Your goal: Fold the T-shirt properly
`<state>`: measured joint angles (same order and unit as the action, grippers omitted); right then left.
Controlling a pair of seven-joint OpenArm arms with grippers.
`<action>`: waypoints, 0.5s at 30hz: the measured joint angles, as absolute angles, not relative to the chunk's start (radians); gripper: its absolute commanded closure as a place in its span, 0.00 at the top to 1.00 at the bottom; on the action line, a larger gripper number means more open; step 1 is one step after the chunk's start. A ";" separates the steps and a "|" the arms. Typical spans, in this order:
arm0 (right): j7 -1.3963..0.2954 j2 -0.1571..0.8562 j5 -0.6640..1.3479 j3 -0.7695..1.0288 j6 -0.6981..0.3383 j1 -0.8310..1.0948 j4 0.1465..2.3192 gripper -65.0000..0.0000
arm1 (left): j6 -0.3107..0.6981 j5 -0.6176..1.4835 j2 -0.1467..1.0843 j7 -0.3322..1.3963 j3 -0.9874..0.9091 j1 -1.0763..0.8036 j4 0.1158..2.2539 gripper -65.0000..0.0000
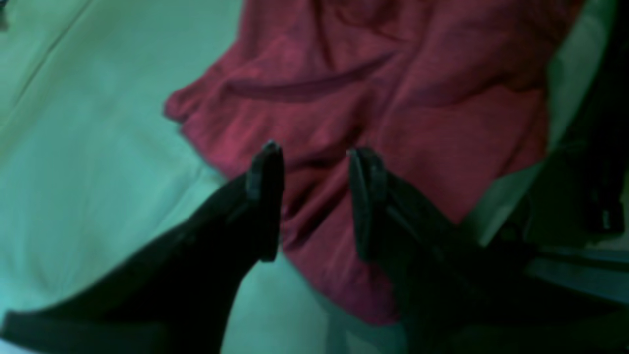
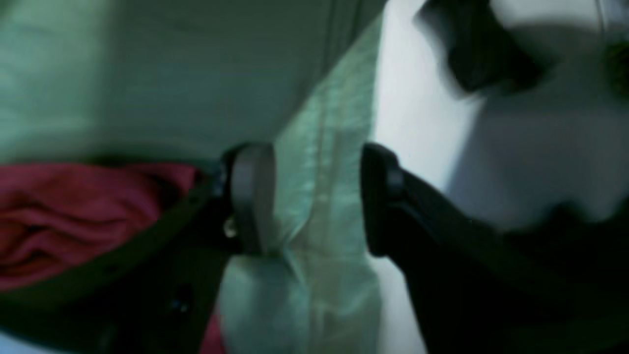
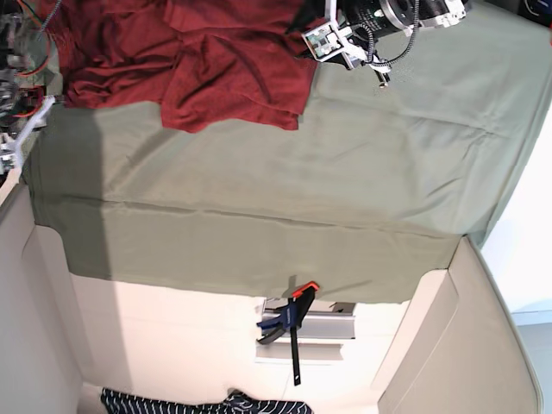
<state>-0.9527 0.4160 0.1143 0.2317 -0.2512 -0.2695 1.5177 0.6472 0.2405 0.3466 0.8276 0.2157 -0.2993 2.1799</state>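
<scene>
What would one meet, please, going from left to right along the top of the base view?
Right arm → red T-shirt → left arm → bare green cloth.

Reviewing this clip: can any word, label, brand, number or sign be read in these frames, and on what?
No text can be read in any view.
Dark red crumpled T-shirt: plain, no print showing.
Olive-green table cloth: plain.
White-and-green part at the left arm's wrist: any marking is too small to read.
Orange-and-blue bar clamp: no legible label.
Both wrist views are too blurred for lettering.
</scene>
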 measured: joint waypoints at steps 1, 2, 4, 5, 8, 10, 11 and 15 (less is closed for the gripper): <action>-0.960 0.418 0.183 0.281 -0.275 -0.270 1.510 0.44 | 0.646 0.241 0.346 0.809 0.214 -0.299 2.169 0.39; -0.972 0.419 0.265 0.328 -0.296 -0.270 1.494 0.44 | 0.645 0.244 0.346 0.795 0.214 -0.299 2.156 0.39; -1.023 0.421 0.407 0.412 -0.355 -0.272 1.453 0.44 | 0.644 0.243 0.346 0.759 0.213 -0.299 2.120 0.39; -1.062 0.420 0.487 0.450 -0.392 -0.271 1.431 0.44 | 0.644 0.242 0.346 0.734 0.213 -0.299 2.095 0.39; -1.134 0.418 0.679 0.536 -0.482 -0.269 1.350 0.44 | 0.644 0.242 0.346 0.688 0.213 -0.285 2.003 0.39; -1.177 0.419 0.772 0.563 -0.511 -0.266 1.286 0.44 | 0.643 0.237 0.347 0.682 0.213 -0.263 1.935 0.39; -1.208 0.419 0.818 0.566 -0.528 -0.265 1.251 0.44 | 0.641 0.237 0.346 0.680 0.212 -0.250 1.902 0.39; -1.298 0.417 0.953 0.538 -0.556 -0.264 1.127 0.44 | 0.639 0.240 0.344 0.679 0.212 -0.221 1.797 0.39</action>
<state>-1.2976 0.4168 0.9535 0.5377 -0.5564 -0.2638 1.1271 0.6388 0.2401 0.3439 0.6788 0.2119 -0.2211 1.7966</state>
